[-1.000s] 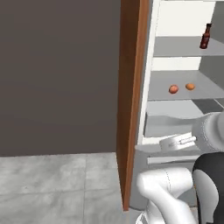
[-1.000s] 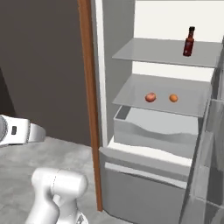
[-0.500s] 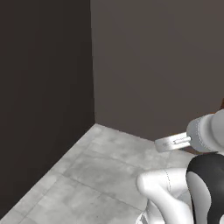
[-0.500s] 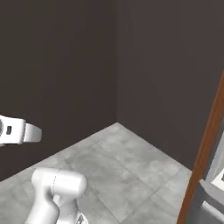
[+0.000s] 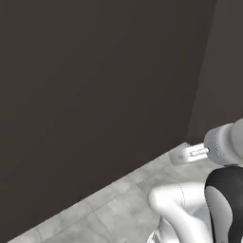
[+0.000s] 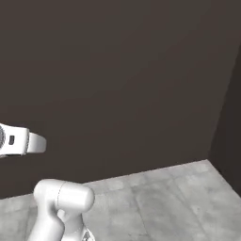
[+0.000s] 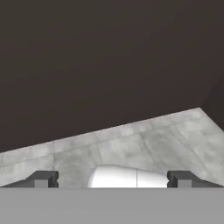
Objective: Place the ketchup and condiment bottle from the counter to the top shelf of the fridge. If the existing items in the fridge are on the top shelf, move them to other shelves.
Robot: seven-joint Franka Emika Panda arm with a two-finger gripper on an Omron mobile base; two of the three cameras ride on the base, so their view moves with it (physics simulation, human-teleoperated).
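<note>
- So right now the robot's basically staring at a dark wall (image 6: 117,75) and grey tiled floor (image 6: 160,197), corner off around 2 o'clock.
- Gripper (image 7: 113,178) is spread wide with nothing between the tips, just floor ahead of it.
- Can't spot the ketchup, fridge or counter from here, so no idea where they sit.
- My guess: it's mid-transit between stations. Next it needs to face the counter and line up on the ketchup.
</note>
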